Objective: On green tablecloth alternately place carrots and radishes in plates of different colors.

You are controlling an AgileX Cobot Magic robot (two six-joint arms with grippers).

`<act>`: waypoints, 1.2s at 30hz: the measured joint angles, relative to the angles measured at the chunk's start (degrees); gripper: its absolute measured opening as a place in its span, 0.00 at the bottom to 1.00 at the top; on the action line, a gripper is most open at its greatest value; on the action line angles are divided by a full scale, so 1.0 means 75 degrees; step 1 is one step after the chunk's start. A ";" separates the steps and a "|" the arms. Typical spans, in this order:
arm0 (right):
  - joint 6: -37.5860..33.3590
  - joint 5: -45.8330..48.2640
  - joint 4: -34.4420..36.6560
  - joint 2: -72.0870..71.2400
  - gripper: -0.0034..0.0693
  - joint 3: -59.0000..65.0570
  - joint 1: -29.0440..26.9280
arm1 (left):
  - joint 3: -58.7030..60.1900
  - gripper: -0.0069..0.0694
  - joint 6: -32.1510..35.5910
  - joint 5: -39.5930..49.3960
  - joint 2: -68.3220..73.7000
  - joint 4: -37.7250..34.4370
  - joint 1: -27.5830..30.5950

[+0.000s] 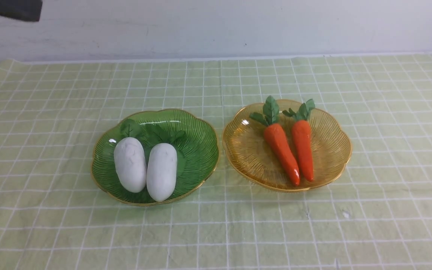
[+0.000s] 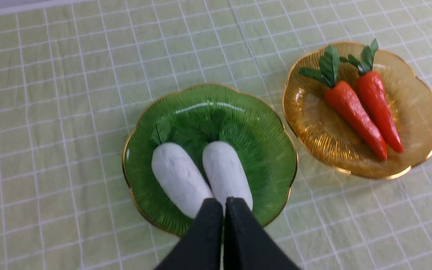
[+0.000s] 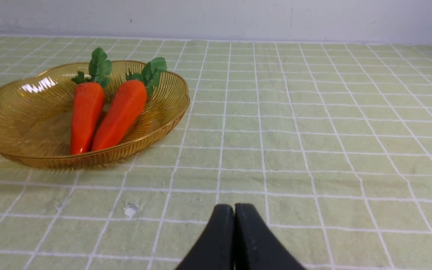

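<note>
- On the cloth [image 1: 51, 150]: green plate [image 1: 197, 150] to the left, amber plate [image 1: 328, 157] to the right, rims nearly touching.
- Green plate: two radishes [image 1: 130, 164] [image 1: 162, 171] side by side, touching, long axes near-to-far, leaves at the far end.
- Amber plate: two carrots [image 1: 281, 148] [image 1: 303, 149], tips toward the near rim and almost meeting, leafy tops splayed at the far rim.
- Left gripper [image 2: 223, 204]: jaws pressed together, empty, high up, off to the left of the green plate.
- Right gripper [image 3: 234, 210]: jaws closed, empty, over bare cloth beside the amber plate.
</note>
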 joint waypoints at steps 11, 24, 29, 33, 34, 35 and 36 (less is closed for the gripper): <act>0.0006 0.0014 0.0000 0.0000 0.03 0.0000 0.0000 | 0.3805 0.08 0.0350 0.0008 -0.4074 -0.0009 0.0000; 0.0006 0.0021 0.0000 0.0000 0.03 0.0000 0.0000 | 0.8847 0.08 0.0064 -0.5202 -0.8674 -0.0033 0.0000; 0.0006 0.0021 0.0000 0.0000 0.03 0.0000 0.0000 | 1.0075 0.08 0.0064 -0.7793 -0.9054 -0.0039 0.0000; 0.0006 0.0021 0.0000 0.0000 0.03 0.0000 0.0000 | 1.0788 0.08 0.0064 -0.8651 -0.9054 -0.0048 0.0000; 0.0006 0.0021 0.0000 0.0000 0.03 0.0000 0.0000 | 1.0891 0.08 0.0064 -0.8661 -0.9054 -0.0048 0.0000; 0.0006 0.0021 0.0000 0.0000 0.03 0.0000 0.0000 | 1.0985 0.08 0.0064 -0.8672 -0.9054 -0.0048 0.0000; 0.0006 0.0021 0.0000 0.0000 0.03 0.0000 0.0000 | 1.1135 0.08 0.0064 -0.8672 -0.9054 -0.0048 0.0000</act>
